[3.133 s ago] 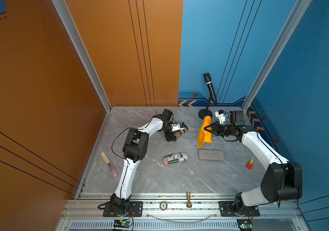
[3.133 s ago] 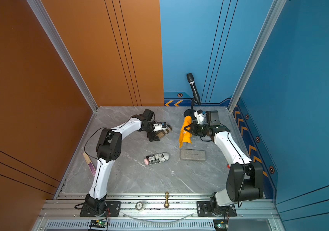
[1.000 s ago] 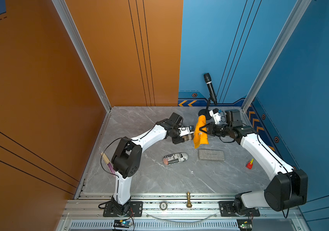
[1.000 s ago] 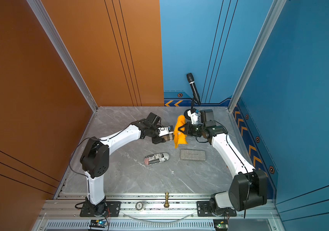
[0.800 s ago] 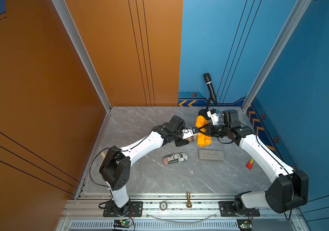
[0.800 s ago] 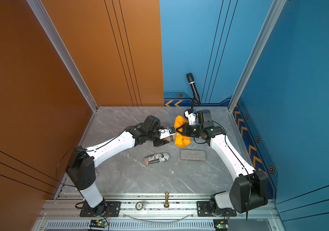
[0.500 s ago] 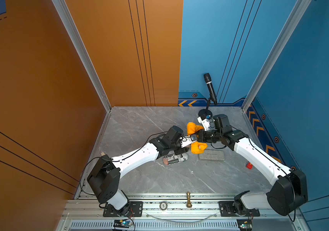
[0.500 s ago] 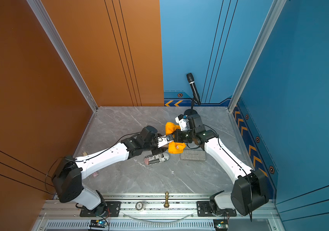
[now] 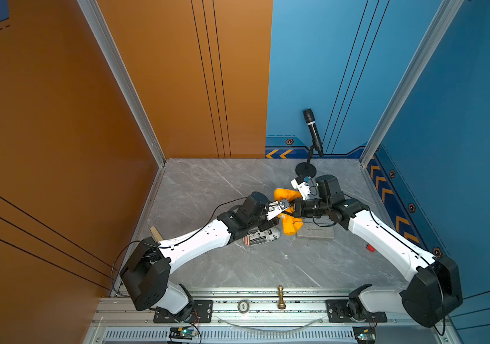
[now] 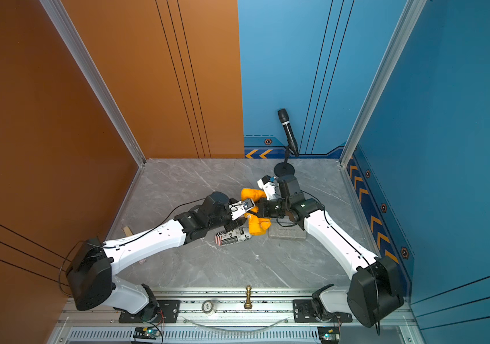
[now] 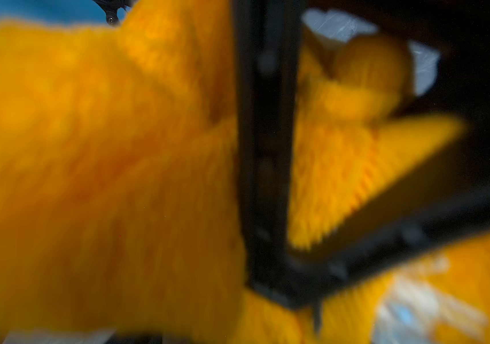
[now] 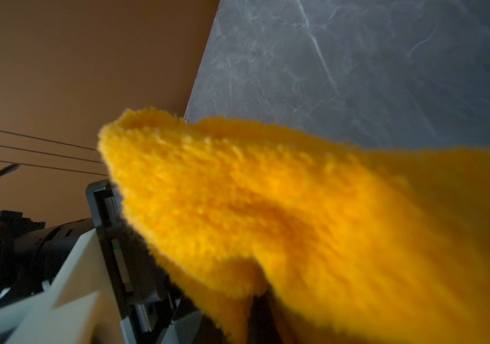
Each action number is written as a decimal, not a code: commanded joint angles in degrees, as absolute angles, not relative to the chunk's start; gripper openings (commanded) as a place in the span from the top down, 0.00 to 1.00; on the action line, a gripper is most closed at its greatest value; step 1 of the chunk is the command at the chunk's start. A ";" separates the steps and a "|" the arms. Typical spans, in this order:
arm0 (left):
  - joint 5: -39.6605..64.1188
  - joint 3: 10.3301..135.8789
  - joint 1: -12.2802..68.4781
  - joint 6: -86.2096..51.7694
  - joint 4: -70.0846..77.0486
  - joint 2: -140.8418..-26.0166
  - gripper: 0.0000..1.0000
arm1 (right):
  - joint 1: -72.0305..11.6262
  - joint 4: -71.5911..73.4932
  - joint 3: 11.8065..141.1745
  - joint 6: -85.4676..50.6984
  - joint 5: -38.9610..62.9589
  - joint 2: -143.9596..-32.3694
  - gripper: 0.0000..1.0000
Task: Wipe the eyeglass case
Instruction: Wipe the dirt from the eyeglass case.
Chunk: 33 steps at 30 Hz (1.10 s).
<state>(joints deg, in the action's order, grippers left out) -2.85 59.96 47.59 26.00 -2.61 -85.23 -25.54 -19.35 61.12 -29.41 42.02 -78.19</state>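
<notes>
1. Cloth (image 9: pixel 291 226): orange and bunched between both arms, above the table (image 9: pixel 208 184). The right gripper (image 9: pixel 293 209) is clamped on it, so the fabric can be rubbed over whatever the other arm presents.
2. Holding arm: the left gripper (image 9: pixel 278 216) has its jaws well apart, with the tips buried in the cloth. The eyeglass case is hidden; it is probably pinched there.
3. Container check: the printed case (image 9: pixel 261 236) lies closed under the left forearm, and its contents cannot be seen.
4. Whether the grey block (image 9: pixel 315 233) is a container cannot be told.
</notes>
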 commanded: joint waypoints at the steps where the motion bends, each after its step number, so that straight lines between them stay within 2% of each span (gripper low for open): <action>1: -0.79 60.18 48.54 24.93 8.21 -82.32 0.61 | -22.81 -18.29 60.65 -31.27 44.46 -79.22 1.00; 5: -0.58 59.41 48.87 26.45 7.85 -80.67 0.60 | -15.03 -25.27 62.13 -27.27 45.03 -77.97 1.00; 7: -0.26 57.99 49.08 27.06 7.58 -80.16 0.60 | -14.10 -28.90 64.05 -24.90 43.68 -78.03 1.00; 15: -0.39 58.37 49.63 28.27 7.51 -81.02 0.60 | -26.04 -20.58 64.89 -30.38 42.80 -83.79 1.00; 17: -0.61 58.09 49.65 28.68 7.26 -80.69 0.60 | -26.44 -19.53 64.86 -30.57 42.33 -84.36 1.00; 23: -0.94 57.40 49.05 28.99 4.76 -78.04 0.60 | -17.35 -25.98 66.74 -25.80 43.60 -83.17 1.00; 28: 2.05 58.59 45.08 20.75 -0.39 -77.34 0.59 | -13.21 -37.92 70.47 -16.04 34.23 -78.24 1.00; 31: 7.47 61.26 42.50 13.37 -4.48 -78.06 0.59 | -14.71 -34.39 67.94 -16.90 33.90 -73.09 1.00; 33: 14.59 62.86 40.48 8.06 -7.25 -78.81 0.59 | -18.23 -29.55 65.28 -18.41 32.45 -68.91 1.00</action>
<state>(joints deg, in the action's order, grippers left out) 4.34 59.13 42.59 17.74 -4.86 -79.42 -14.70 -31.27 67.35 -20.29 36.10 -73.93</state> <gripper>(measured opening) 0.608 0.069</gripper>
